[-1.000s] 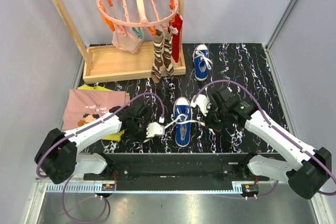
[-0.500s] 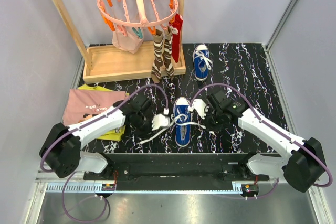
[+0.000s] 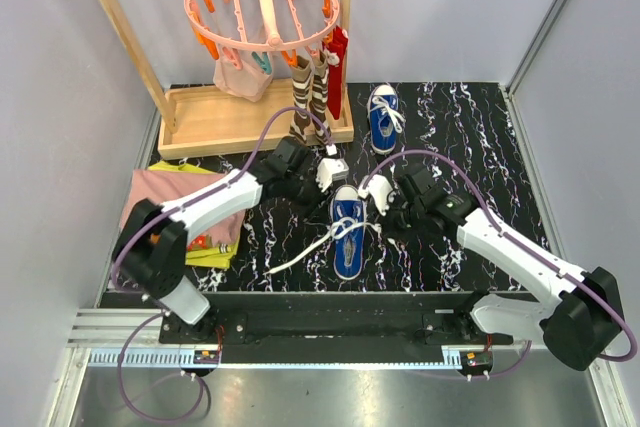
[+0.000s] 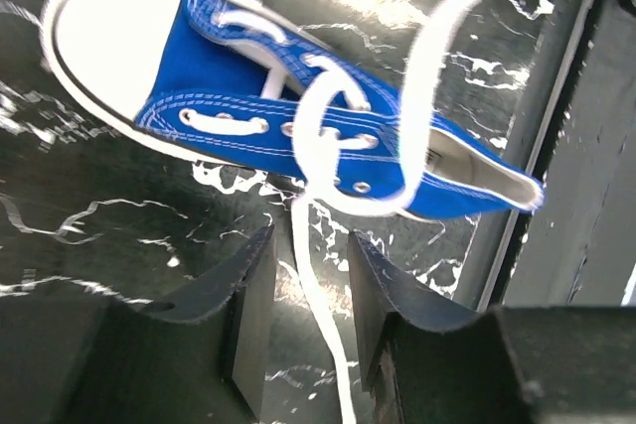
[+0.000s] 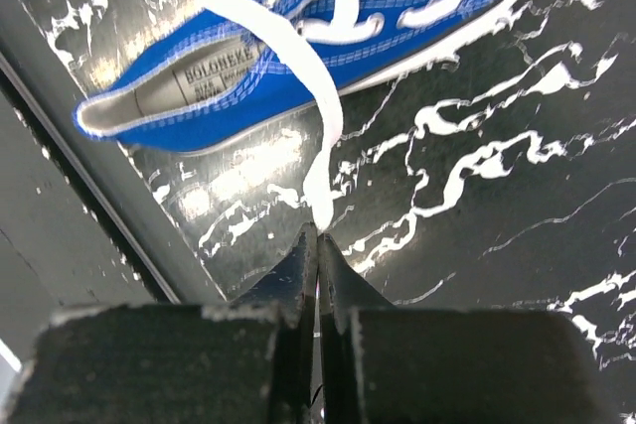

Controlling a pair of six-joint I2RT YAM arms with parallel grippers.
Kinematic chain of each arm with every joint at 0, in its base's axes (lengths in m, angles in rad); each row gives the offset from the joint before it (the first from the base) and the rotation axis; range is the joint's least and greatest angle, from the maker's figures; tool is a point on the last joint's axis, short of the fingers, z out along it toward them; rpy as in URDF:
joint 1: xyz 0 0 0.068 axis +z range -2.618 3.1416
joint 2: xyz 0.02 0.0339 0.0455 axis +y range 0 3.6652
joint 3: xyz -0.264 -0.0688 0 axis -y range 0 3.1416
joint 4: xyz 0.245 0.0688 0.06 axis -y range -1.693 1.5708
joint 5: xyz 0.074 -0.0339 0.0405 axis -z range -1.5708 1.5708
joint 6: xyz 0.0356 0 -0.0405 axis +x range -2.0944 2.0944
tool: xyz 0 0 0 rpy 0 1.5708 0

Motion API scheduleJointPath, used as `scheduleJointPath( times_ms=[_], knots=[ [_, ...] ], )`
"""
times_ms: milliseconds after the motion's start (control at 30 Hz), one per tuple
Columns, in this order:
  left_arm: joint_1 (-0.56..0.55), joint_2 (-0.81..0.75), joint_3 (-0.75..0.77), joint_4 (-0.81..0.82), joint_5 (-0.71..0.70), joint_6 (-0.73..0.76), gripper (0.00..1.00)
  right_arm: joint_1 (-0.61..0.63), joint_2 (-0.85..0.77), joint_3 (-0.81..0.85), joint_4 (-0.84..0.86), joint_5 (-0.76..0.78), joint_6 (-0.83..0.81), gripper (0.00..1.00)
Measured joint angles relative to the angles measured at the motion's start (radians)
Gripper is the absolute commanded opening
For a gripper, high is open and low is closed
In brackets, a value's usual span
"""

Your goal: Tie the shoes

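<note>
The near blue shoe (image 3: 347, 237) lies mid-table with its toe pointing away; its white laces are crossed over the tongue. My left gripper (image 3: 330, 169) hovers by its toe, open; in the left wrist view (image 4: 308, 255) a loose lace (image 4: 323, 335) runs between the spread fingers, with the shoe (image 4: 248, 96) beyond them. My right gripper (image 3: 380, 197) is at the shoe's right side, shut on the other lace end (image 5: 320, 146), which stretches up to the shoe (image 5: 298, 57). The second blue shoe (image 3: 383, 117) lies farther back.
A wooden rack (image 3: 240, 122) with a pink peg hanger (image 3: 262, 7) and hanging socks (image 3: 312, 97) stands at the back left. Folded clothes (image 3: 185, 212) lie at the left. One lace (image 3: 298, 259) trails over the black marbled table towards the front edge (image 3: 340, 292).
My left gripper has swung from the shoe's lower left up to its toe end, and the left lace now lies slack on the table. My right gripper shifted slightly left, still holding its lace.
</note>
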Motion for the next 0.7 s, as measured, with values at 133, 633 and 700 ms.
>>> scheduleJointPath(
  times_ms=[133, 633, 700],
  knots=[
    [0.013, 0.09, 0.02, 0.03, 0.013, -0.07, 0.37, 0.0, -0.003, -0.001, 0.035, -0.022, 0.016, 0.0],
    [0.023, 0.19, 0.071, 0.141, 0.079, -0.177, 0.38, -0.001, -0.009, -0.039, 0.045, -0.103, -0.026, 0.0],
    [0.023, 0.198, 0.071, 0.141, 0.084, -0.18, 0.37, -0.001, -0.009, -0.039, 0.046, -0.103, -0.028, 0.0]
  ],
)
